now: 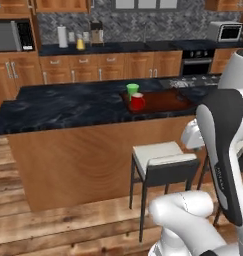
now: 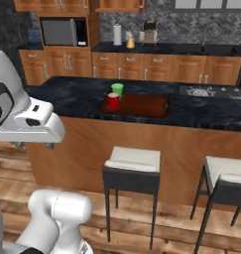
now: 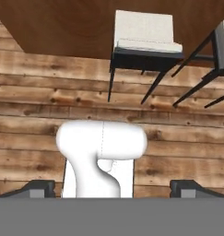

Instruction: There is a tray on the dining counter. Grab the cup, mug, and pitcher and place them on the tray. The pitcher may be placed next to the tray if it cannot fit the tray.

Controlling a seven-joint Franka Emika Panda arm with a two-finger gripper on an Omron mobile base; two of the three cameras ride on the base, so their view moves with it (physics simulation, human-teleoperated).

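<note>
A flat rectangular dark reddish-brown wooden tray [image 1: 165, 101] lies on the long black marbled stone tabletop [image 1: 68, 105] of the wood-panelled dining counter, set toward the tabletop's far right stretch in the left base view. At the tray's left end stand a small red cylindrical mug with a side handle [image 1: 137, 102] and, just behind it toward the tabletop's far edge, a small bright green handleless cup [image 1: 132, 90]; the mug sits on the board, while whether the cup rests on the board or just off its far left corner cannot be told. The clear glass pitcher with a yellow-orange lower body [image 1: 80, 43] stands well apart on the back kitchen counter along the wall, just beside a white paper-towel roll [image 1: 62, 36] and near a dark coffee machine [image 1: 96, 32]. Below the dining counter's near edge, a white-cushioned stool with black legs [image 1: 158, 165] stands on the plank wood floor [image 1: 53, 225]. The robot's claw [image 3: 113, 189] is released, its two dark finger tips [image 3: 39, 189] spread wide with nothing between them, pointing down at the floor and the stool in front of the counter.
</note>
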